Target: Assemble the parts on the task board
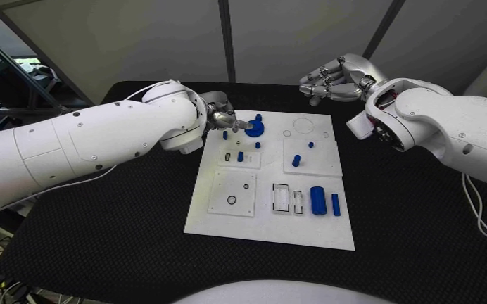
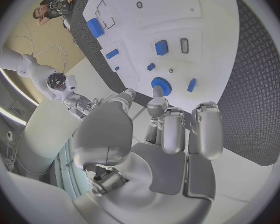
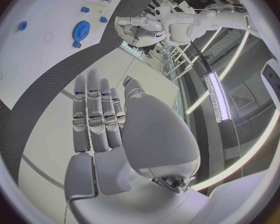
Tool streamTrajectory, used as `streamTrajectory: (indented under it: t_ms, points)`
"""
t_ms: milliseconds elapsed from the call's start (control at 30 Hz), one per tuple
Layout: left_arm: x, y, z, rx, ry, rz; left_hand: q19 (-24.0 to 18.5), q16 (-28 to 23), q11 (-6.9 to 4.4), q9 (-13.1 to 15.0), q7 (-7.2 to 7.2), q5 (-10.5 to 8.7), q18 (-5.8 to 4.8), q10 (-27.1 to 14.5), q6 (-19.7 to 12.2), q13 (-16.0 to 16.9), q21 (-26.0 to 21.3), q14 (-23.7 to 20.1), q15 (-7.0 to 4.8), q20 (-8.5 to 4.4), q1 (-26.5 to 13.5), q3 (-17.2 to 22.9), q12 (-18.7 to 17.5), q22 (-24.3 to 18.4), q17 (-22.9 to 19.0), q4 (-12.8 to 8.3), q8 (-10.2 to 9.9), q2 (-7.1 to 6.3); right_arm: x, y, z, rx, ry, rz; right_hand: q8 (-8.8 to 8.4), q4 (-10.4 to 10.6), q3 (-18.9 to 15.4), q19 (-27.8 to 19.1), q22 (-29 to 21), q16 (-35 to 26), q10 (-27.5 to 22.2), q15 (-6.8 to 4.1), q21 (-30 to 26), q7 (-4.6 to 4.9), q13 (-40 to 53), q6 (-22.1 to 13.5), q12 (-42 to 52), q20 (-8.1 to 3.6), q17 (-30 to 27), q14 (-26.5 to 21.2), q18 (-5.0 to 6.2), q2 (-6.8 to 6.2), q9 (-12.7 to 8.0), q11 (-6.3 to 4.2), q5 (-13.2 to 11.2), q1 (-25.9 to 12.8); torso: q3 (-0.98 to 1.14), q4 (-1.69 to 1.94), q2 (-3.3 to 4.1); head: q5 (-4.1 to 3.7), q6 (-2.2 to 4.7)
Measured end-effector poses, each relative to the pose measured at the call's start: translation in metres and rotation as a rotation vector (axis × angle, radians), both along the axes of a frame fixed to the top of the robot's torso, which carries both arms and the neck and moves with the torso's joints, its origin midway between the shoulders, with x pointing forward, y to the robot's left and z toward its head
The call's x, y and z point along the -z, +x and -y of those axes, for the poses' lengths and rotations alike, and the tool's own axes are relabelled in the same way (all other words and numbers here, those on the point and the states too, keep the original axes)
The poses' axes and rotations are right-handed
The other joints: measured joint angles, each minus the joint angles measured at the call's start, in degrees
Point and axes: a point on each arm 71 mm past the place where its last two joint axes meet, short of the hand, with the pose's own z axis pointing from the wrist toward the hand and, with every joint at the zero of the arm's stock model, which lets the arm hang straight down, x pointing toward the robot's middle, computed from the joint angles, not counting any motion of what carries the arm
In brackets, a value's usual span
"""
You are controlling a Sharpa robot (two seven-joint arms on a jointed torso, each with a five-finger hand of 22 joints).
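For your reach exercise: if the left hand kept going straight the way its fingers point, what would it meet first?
Most likely the blue gear on the task board: the left hand points its fingertips at it, close by. Whether they already touch is unclear.
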Motion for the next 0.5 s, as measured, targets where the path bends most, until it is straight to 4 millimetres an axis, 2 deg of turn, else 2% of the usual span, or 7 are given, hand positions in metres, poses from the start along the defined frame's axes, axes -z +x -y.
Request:
streamTrajectory:
  t_ms: [67, 167, 367, 400, 467, 500]
  points:
    - [-0.004, 0.008, -0.002, -0.003, 0.015, -0.004, -0.04, -0.13, 0.35, -0.87, 0.30, 0.00, 0.00, -0.73, -0.29, -1.25, -0.76, 0.16, 0.25, 0.05, 0.77, -0.97, -1.04, 0.00, 0.00, 0.37, -0.89, 0.31, 0.000, 0.001, 0.000, 0.002, 0.000, 0.000, 0.00, -0.01, 0.34, -0.26, -0.23, -0.49, -0.20, 0.37, -0.53, 0.00, -0.19, 0.00, 0.00, 0.26, -0.15, -0.36, 0.00, 0.00, 0.01, 0.21, 0.00, 0.00, 0.00, 0.00, 0.02, -0.01, 0.12]
    - [-0.007, 0.021, -0.006, -0.016, 0.040, -0.016, -0.13, -0.34, 0.72, -2.04, 0.71, 0.00, -0.01, -1.10, -0.70, -2.23, -1.20, 0.14, 0.54, 0.55, 1.97, -2.16, -1.52, 0.00, 0.00, 0.98, -2.17, 0.48, 0.000, 0.001, 0.001, 0.003, 0.000, 0.000, 0.22, -0.05, 0.39, -0.37, -0.43, -0.67, -0.20, 0.17, -0.69, 0.00, -0.33, 0.00, 0.00, 0.37, -0.25, -0.57, -0.01, 0.01, 0.01, 0.21, 0.00, 0.01, 0.01, -0.01, 0.03, -0.04, 0.37]
    - [-0.002, 0.040, -0.014, -0.037, 0.086, -0.056, -0.20, -0.34, 0.92, -3.15, 0.71, 0.00, 0.00, -1.30, -0.70, -2.59, -1.20, 0.01, 0.81, 0.62, 3.09, -3.36, -1.52, 0.00, 0.00, 1.61, -2.88, 0.71, 0.000, 0.001, 0.000, 0.001, 0.000, 0.000, 0.22, -0.05, 0.38, -0.46, -0.43, -0.92, -0.20, 0.17, -0.73, 0.00, -0.34, 0.00, 0.00, 0.46, -0.27, -0.56, -0.01, 0.01, 0.01, 0.21, 0.00, 0.02, 0.03, -0.09, 0.05, -0.02, 0.79]
    - [0.000, 0.044, -0.016, -0.040, 0.097, -0.068, -0.20, -0.38, 0.92, -3.51, 0.84, -0.44, 0.00, -1.30, -0.57, -2.65, -1.21, 0.01, 0.80, 0.62, 3.30, -4.05, -1.52, 0.00, 0.00, 1.86, -3.30, 0.93, 0.000, 0.001, -0.001, 0.001, 0.000, 0.001, 0.22, -0.05, 0.39, -0.47, -0.46, -0.92, -0.20, 0.17, -0.95, 0.00, -0.42, 0.00, 0.00, 0.46, -0.27, -0.56, -0.01, 0.01, 0.00, 0.21, 0.00, 0.02, 0.03, -0.09, 0.06, -0.01, 0.83]
    - [0.002, 0.048, -0.019, -0.043, 0.113, -0.086, 0.00, -0.64, 1.13, -4.21, 1.05, -3.62, 0.00, -1.51, -0.35, -2.81, -1.44, 0.01, 0.81, 0.82, 3.74, -5.20, -1.52, 0.00, 0.00, 2.84, -3.67, 1.37, 0.000, 0.002, -0.001, 0.000, 0.000, 0.001, 0.22, -0.06, 0.39, -0.46, -0.49, -0.92, -0.20, 0.17, -0.95, 0.00, -0.42, 0.00, 0.00, 0.46, -0.30, -0.56, -0.01, 0.01, 0.00, 0.21, 0.00, 0.02, 0.03, -0.09, 0.06, -0.01, 0.90]
    - [0.004, 0.050, -0.020, -0.045, 0.122, -0.094, 0.00, -0.66, 1.13, -4.40, 1.05, -4.47, 0.00, -1.51, -0.35, -2.88, -1.44, 0.01, 0.80, 0.82, 3.95, -5.53, -1.52, 0.00, 0.00, 3.18, -3.86, 1.58, 0.000, 0.002, -0.001, 0.000, 0.001, 0.001, 0.22, -0.05, 0.38, -0.47, -0.49, -0.92, -0.20, 0.17, -0.95, 0.00, -0.42, 0.00, 0.00, 0.46, -0.32, -0.56, 0.00, 0.01, 0.00, 0.21, 0.00, 0.02, 0.03, -0.09, 0.06, -0.01, 0.91]
